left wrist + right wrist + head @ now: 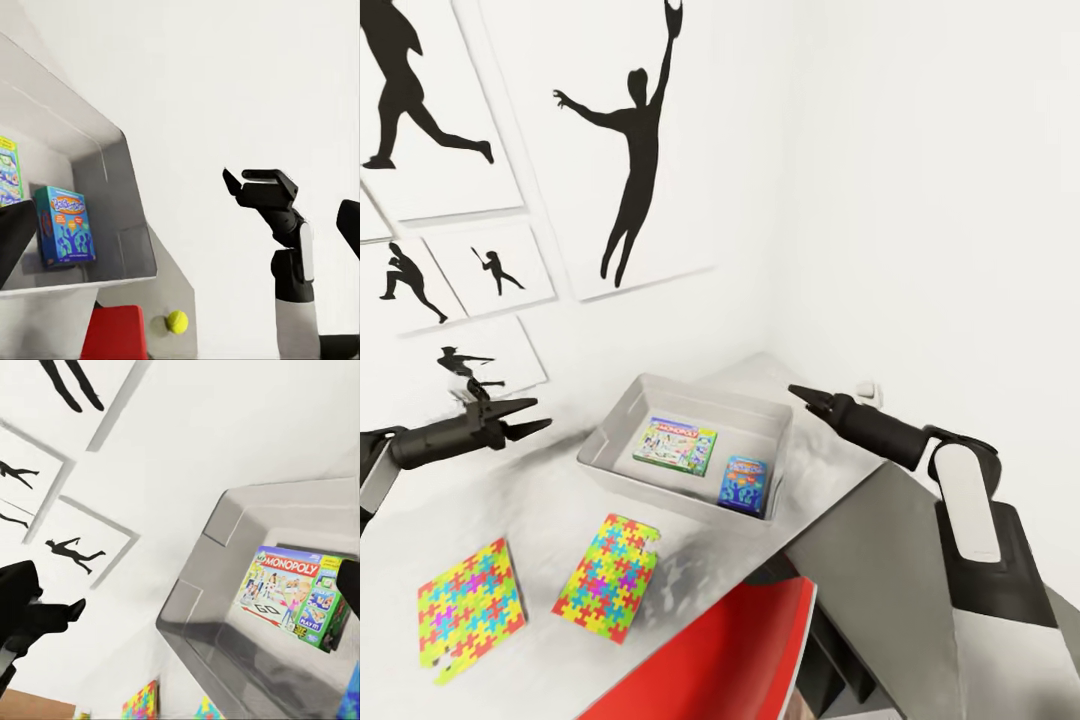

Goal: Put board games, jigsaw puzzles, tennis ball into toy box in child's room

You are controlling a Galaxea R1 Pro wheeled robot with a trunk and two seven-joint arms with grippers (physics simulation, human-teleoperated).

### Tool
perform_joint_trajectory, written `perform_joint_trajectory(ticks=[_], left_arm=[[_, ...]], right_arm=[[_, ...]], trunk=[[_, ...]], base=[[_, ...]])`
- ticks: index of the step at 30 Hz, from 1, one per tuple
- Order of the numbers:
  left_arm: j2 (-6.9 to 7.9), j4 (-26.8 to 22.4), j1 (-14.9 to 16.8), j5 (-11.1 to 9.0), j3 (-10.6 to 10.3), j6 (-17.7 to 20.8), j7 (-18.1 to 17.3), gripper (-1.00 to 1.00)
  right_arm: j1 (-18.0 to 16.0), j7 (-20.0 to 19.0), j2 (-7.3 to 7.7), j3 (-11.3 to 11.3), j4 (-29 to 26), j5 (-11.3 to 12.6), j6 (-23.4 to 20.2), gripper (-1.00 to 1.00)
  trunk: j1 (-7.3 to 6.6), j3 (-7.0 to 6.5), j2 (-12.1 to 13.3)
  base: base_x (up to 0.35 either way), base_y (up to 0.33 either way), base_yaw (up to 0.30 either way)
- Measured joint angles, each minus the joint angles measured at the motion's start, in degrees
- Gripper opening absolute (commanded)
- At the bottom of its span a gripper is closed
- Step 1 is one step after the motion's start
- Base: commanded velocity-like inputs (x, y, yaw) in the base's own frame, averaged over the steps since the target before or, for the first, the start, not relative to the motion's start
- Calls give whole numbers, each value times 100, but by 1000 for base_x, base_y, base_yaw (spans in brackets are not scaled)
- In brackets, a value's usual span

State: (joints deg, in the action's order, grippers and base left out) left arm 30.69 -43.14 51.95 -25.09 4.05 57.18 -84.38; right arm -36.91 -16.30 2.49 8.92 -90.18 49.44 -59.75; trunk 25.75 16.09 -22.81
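The pale grey toy box (618, 425) stands on the table (530, 500) in the room's corner. Inside it lie two board games, the green Monopoly box (676, 446) and a smaller blue one (745, 484). Both jigsaw puzzles (470, 608) (608, 577) lie flat on the table in front of the toy box. The tennis ball (177, 322) rests on the grey top to the right of the toy box (112, 161). My left gripper (543, 413) hovers open to the left of the box, and my right gripper (800, 395) hovers open to its right. Both are empty.
A red chair (730, 650) is tucked under the table's near edge. White walls, one with black baseball-player pictures (630, 150), close in behind and to the right of the toy box. A small white fitting (870, 390) sits on my right gripper.
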Motion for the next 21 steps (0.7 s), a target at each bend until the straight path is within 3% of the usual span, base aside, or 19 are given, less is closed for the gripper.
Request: perform_joint_trajectory(ticks=[5, 8, 11, 16, 21], left_arm=[[55, 6, -349, -20, 2, -193, -287, 100], [84, 7, -570, -33, 10, -246, -537, 100], [219, 10, -844, -62, 12, -332, -542, 100], [308, 15, -1179, -89, 12, -371, -542, 100], [325, 17, -1402, -167, 11, -379, -542, 100]], right_arm=[[440, -947, 141, 346, 0, -3, -2, 100], [754, -1625, 183, 677, 0, -24, 14, 100], [1290, -2513, 206, 1122, 0, -45, 41, 100], [1816, -3190, 207, 1341, 0, -58, 265, 100], [2211, -3594, 208, 1389, 0, -67, 670, 100]], trunk=[[0, -43, 0], [1, -69, 0], [2, -94, -1], [0, -137, 0], [0, -181, 0]], base=[[-13, 0, -114], [-94, 0, -110], [-155, 0, -108], [-60, 0, -95], [-25, 0, -82]])
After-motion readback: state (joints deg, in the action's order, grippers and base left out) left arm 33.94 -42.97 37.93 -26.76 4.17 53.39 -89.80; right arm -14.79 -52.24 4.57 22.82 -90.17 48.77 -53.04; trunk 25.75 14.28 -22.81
